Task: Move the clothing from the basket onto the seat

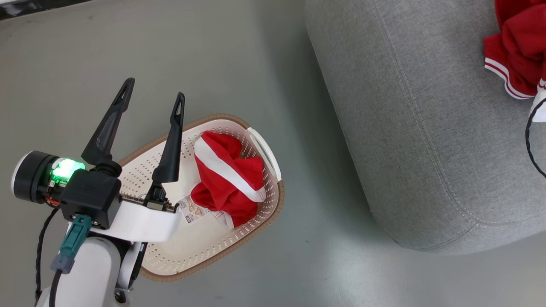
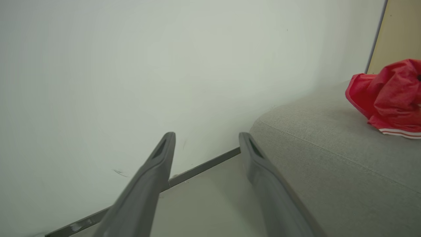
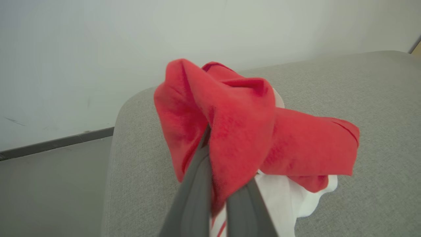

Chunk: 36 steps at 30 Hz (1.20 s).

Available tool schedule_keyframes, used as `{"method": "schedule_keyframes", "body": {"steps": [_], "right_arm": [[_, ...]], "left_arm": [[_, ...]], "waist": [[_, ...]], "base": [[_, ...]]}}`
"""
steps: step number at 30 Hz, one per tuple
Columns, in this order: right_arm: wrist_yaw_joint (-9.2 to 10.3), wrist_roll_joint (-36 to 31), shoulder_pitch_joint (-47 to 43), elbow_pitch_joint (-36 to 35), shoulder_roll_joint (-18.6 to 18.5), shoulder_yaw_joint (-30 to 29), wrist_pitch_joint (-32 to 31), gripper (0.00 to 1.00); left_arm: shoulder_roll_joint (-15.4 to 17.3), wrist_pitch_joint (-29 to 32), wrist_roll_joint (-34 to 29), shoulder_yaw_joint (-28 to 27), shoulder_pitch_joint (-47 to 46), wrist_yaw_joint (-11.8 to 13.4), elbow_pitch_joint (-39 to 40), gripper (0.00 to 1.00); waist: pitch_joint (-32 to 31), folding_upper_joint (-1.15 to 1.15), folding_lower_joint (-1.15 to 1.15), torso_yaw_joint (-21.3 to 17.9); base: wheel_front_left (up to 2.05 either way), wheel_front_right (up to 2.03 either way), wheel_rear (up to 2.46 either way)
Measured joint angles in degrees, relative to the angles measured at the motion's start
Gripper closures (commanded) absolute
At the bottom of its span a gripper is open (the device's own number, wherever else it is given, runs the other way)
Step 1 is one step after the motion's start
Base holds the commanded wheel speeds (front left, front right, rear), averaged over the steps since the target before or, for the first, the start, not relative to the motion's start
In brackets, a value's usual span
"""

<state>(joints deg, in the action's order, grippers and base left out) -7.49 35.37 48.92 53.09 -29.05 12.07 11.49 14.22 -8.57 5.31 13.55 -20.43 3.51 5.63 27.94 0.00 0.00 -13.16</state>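
On the floor stands the cream basket (image 1: pixel 200 247), holding one red garment with a white stripe (image 1: pixel 228 179) bunched at its right end. My left gripper (image 1: pixel 153 91) hovers above the basket's left part, open and empty; in the left wrist view its fingers (image 2: pixel 207 136) spread wide toward the wall. A second red garment (image 1: pixel 518 51) rests on the grey seat (image 1: pixel 426 128) at the far right. My right gripper (image 3: pixel 218 197) is shut on this garment (image 3: pixel 243 131), which drapes over the fingers just above the seat top (image 3: pixel 361 98).
A sticker (image 1: pixel 192 211) shows on the basket's base. A strip of grey floor (image 1: pixel 315 179) separates basket and seat. A pale wall with a dark baseboard (image 2: pixel 204 166) stands behind the seat. A black cable (image 1: pixel 529 140) loops at the right edge.
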Motion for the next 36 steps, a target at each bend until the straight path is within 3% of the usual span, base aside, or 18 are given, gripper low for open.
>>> {"method": "schedule_keyframes", "body": {"steps": [3,7,9,10,11,29,36], "right_arm": [[0.00,-0.2,-0.2,0.8,-0.1,0.9,0.1,1.00],[0.00,-0.5,-1.0,1.4,0.1,1.5,0.1,0.68],[0.00,-0.5,-1.0,1.8,0.1,1.4,0.2,0.41],[0.00,-0.5,-1.0,2.3,0.1,1.4,0.4,0.07],[0.00,-0.5,-1.1,2.7,0.1,1.4,0.4,0.00],[0.00,3.5,-7.0,2.7,1.3,0.2,1.3,0.00],[0.00,2.3,-9.3,-0.4,-0.3,1.7,2.2,0.00]], "left_arm": [[-0.1,-0.1,0.0,0.0,0.0,0.0,-0.4,0.00],[-0.2,-0.5,0.1,0.0,0.0,0.0,-1.2,0.00],[-0.2,-0.6,0.1,0.1,0.0,0.0,-1.5,0.00],[-0.3,-0.6,0.1,0.1,0.0,0.0,-1.7,0.00],[-0.3,-0.6,0.1,0.1,0.0,0.0,-1.8,0.00],[-1.6,-2.6,1.1,-0.5,0.1,0.6,-4.7,0.00],[-1.7,-3.6,1.7,-1.8,0.5,1.4,-6.3,0.00]], "waist": [[-0.3,0.00,0.00,-0.2],[-0.7,0.00,0.00,-0.4],[-0.9,0.00,0.00,-0.4],[-1.0,0.00,0.00,-0.4],[-1.1,0.00,0.00,-0.5],[-3.9,0.00,0.00,-1.1],[-5.9,0.00,0.00,-1.6]], "base": [[0.00,0.00,0.00],[0.00,0.00,0.00],[0.00,0.00,0.00],[0.00,0.00,0.00],[0.00,0.00,0.00],[0.00,0.00,0.00],[0.00,0.00,0.00]]}}
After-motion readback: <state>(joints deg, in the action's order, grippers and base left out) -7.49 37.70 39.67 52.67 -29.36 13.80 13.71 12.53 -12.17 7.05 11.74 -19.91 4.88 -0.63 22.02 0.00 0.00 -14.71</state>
